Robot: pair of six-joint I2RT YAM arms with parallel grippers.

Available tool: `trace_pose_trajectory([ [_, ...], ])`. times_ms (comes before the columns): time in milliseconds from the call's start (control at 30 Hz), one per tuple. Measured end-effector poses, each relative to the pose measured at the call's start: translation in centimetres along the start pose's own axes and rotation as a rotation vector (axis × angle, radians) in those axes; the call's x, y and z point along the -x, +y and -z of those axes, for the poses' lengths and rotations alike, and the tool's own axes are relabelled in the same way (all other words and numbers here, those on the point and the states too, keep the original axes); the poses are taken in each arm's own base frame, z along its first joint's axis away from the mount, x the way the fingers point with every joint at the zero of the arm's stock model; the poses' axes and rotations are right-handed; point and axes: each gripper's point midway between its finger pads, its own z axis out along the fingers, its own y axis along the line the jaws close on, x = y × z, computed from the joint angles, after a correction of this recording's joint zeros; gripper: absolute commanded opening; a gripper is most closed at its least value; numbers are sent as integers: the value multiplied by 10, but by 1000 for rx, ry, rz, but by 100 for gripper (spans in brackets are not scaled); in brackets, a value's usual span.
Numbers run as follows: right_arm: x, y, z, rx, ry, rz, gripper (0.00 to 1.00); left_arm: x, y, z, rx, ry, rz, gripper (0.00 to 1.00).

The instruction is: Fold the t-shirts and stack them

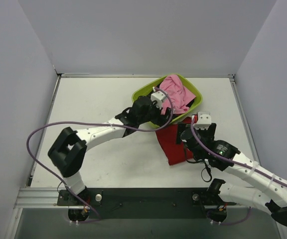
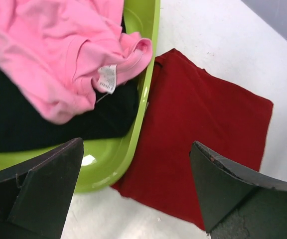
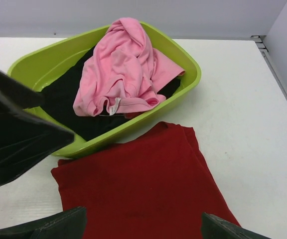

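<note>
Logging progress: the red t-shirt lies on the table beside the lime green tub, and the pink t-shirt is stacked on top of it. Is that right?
Not quite. The pink t-shirt is not on the red one; it lies crumpled inside the lime green tub, over a dark cloth, as the right wrist view shows. The red t-shirt does lie on the table beside the tub.

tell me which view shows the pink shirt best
Right wrist: the whole pink t-shirt shows, bunched in the green tub. Left wrist crops it close, label visible. Top external shows it small, partly behind the left arm.
</note>
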Motion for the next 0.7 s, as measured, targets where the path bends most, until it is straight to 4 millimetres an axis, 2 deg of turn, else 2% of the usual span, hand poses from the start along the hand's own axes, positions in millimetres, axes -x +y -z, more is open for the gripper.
trace_pose_trajectory([
  [133,0,-9,9,28,-13,-41,100,-9,-1,-46,-50,39,-72,97],
  [300,-3,-13,14,45,-8,-62,100,-37,12,-80,-68,107,-112,96],
  [467,-7,-14,15,49,2,-58,100,-53,23,-97,-59,147,-135,96],
  [567,-8,-14,15,52,7,-56,100,-50,24,-101,-58,147,-148,96],
  [700,-9,-13,15,53,8,-55,100,-38,24,-106,-55,123,-155,96],
])
